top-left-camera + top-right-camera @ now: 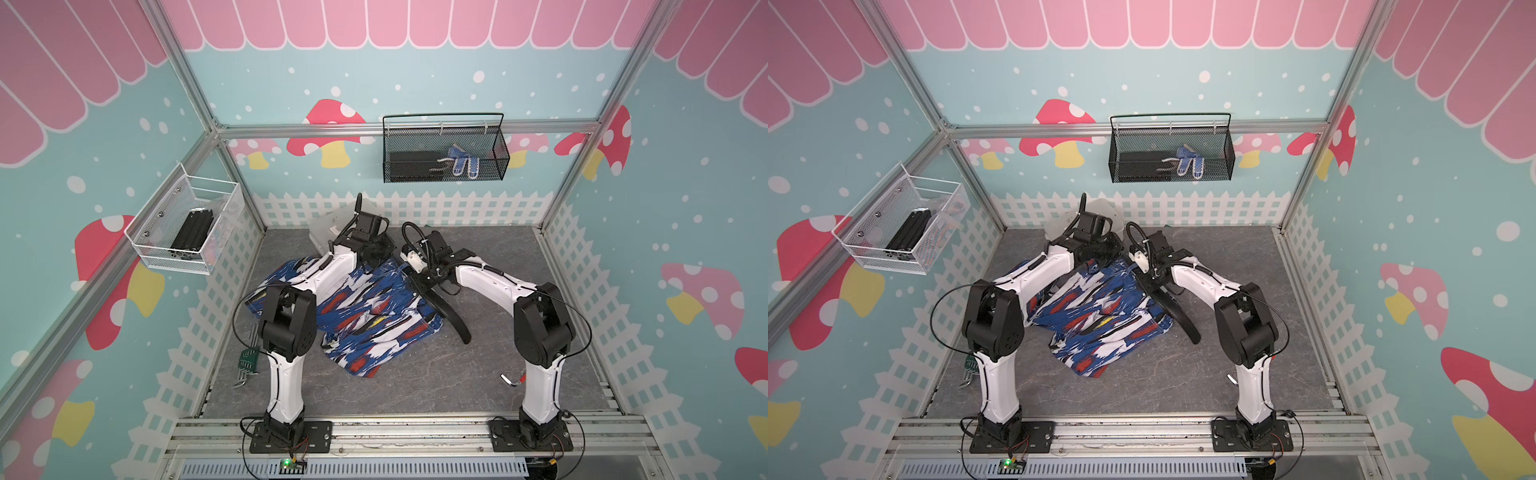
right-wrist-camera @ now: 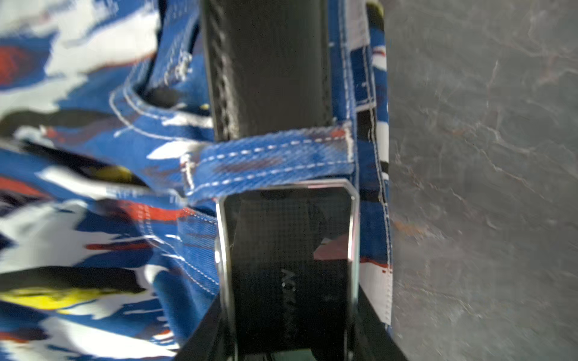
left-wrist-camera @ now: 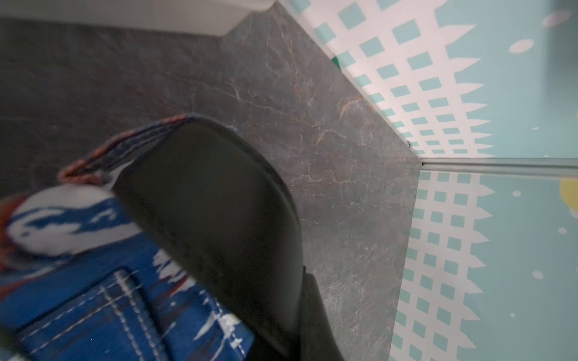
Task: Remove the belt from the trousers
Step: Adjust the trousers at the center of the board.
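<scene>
Right claw [image 2: 287, 315] brackets the buckle [image 2: 287, 250]; a cloth loop [image 2: 269, 162] crosses the belt [image 2: 275, 68].

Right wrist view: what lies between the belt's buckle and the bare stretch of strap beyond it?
A belt loop of the trousers crosses over the belt there, right against the buckle; the right wrist view shows it.

Trousers [image 1: 365, 324] lie mid-table [image 1: 415, 386], between left arm [image 1: 286, 316] and right arm [image 1: 540, 324]. Belt [image 1: 451, 318]: a length of it lies on the tabletop just right of the trousers, running front to back. Right wrist view: the strap passes under a belt loop [image 2: 269, 162], with the buckle [image 2: 287, 250] just beside that loop. Hex key set [image 1: 249, 359] is on the table at front left, beside the left arm. Wire basket [image 1: 166, 249] hangs on the left wall. Mesh basket [image 1: 415, 174] hangs on the back wall, with gloves [image 1: 463, 162] inside it.
</scene>
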Motion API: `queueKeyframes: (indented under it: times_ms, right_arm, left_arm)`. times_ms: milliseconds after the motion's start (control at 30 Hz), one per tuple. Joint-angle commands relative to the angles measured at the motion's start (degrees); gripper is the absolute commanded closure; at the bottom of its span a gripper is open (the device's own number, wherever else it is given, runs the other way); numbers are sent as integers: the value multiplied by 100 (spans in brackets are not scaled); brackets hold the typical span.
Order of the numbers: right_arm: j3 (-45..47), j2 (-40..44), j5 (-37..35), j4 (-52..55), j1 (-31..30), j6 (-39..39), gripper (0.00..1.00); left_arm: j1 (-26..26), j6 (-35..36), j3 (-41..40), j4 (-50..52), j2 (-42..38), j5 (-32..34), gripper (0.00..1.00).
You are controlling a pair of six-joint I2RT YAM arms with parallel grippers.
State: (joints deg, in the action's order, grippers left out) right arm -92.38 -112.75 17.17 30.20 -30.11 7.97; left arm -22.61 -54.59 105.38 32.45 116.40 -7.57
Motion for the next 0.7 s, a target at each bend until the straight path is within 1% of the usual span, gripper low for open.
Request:
queueKeyframes:
  times_ms: [0,67,100,167,200,300,333,433,500,567,600,667]
  right_arm:
    - [-248,-8,1242,68,202,1802,100]
    - [0,-49,1642,-229,194,2555,100]
    - [291,5,1779,-592,191,2916,100]
    - [1071,206,1885,-1473,195,3639,100]
    - [1327,249,1930,-1745,213,3880,100]
    - [1970,164,2360,-2347,307,4453,100]
    - [2184,129,2504,-2513,336,4573,100]
    - [2712,24,2888,-3005,417,4998,98]
    - [2677,-10,2946,-2623,448,4693,96]
    - [2293,-66,2750,-1637,477,3914,93]
    - [2031,-113,2612,-1126,488,3516,87]
    - [1449,-247,2271,-161,503,2726,70]
  left_arm:
    - [25,277,1284,1896,9,1400,100]
    - [6,273,1832,2473,229,1619,100]
    - [7,234,1905,2599,309,1670,100]
    - [-4,74,1767,2726,448,1762,100]
    - [-11,-13,1625,2733,496,1777,100]
    - [-59,-183,1335,2725,780,1971,100]
    - [-247,-186,1325,2722,925,1982,100]
    - [-427,-314,1342,2724,1324,1938,100]
    - [-504,-402,1423,2713,1544,1844,100]
    - [-581,-401,1620,2715,1743,1834,100]
    - [-599,-388,1705,2714,1797,1805,100]
    - [-614,-399,1858,2715,1900,1717,100]
